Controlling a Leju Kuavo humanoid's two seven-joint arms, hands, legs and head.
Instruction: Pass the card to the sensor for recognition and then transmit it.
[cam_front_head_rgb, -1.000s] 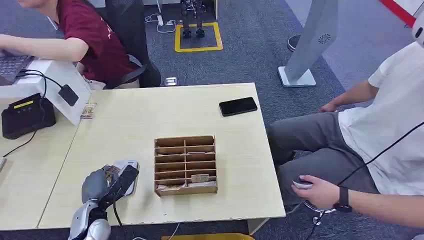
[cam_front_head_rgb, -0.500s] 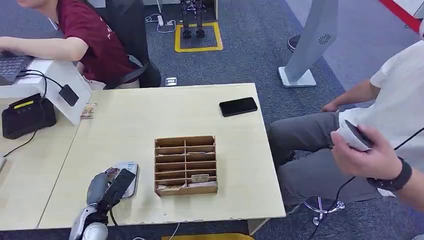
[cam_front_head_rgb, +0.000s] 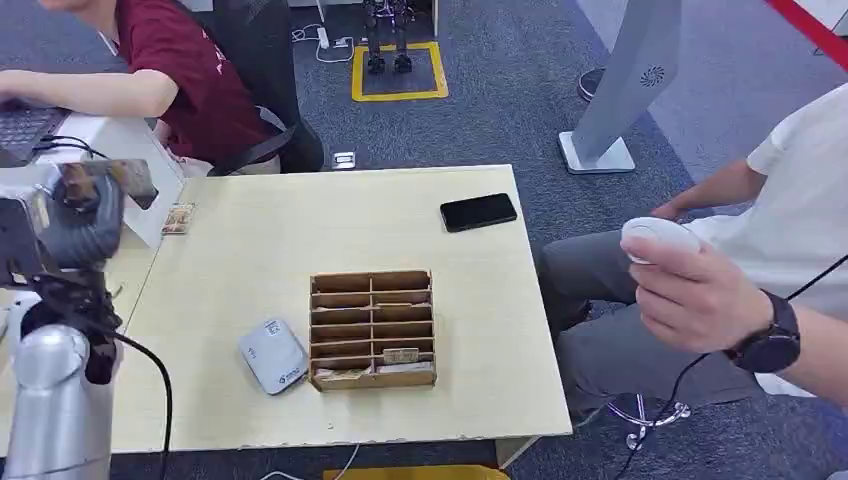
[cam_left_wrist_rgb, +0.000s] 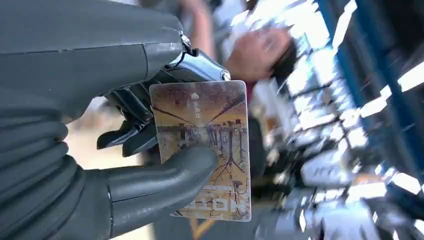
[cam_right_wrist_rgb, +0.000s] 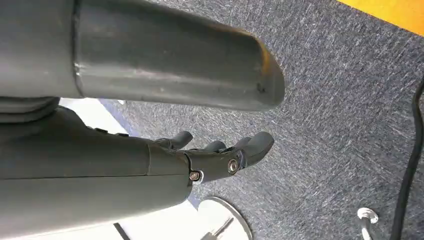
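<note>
My left hand (cam_front_head_rgb: 72, 214) is raised high at the left side of the table and pinches a brown printed card (cam_left_wrist_rgb: 205, 145) between thumb and fingers. In the head view the card (cam_front_head_rgb: 100, 182) pokes out above the hand. The white card sensor (cam_front_head_rgb: 273, 356) lies flat on the pale table (cam_front_head_rgb: 300, 230), left of the wooden rack, well below and to the right of the hand. My right hand (cam_right_wrist_rgb: 220, 155) hangs beside my body over grey carpet, fingers stretched out, holding nothing.
A wooden slotted rack (cam_front_head_rgb: 371, 329) with a few cards stands mid-table. A black phone (cam_front_head_rgb: 478, 212) lies at the far right edge. A person on the right holds a white round device (cam_front_head_rgb: 660, 238). Another person in a dark red top (cam_front_head_rgb: 190, 80) sits at the back left.
My left hand has lifted from the sensor near the table's front up to the far left, carrying the card. The person on the right raised the white device.
</note>
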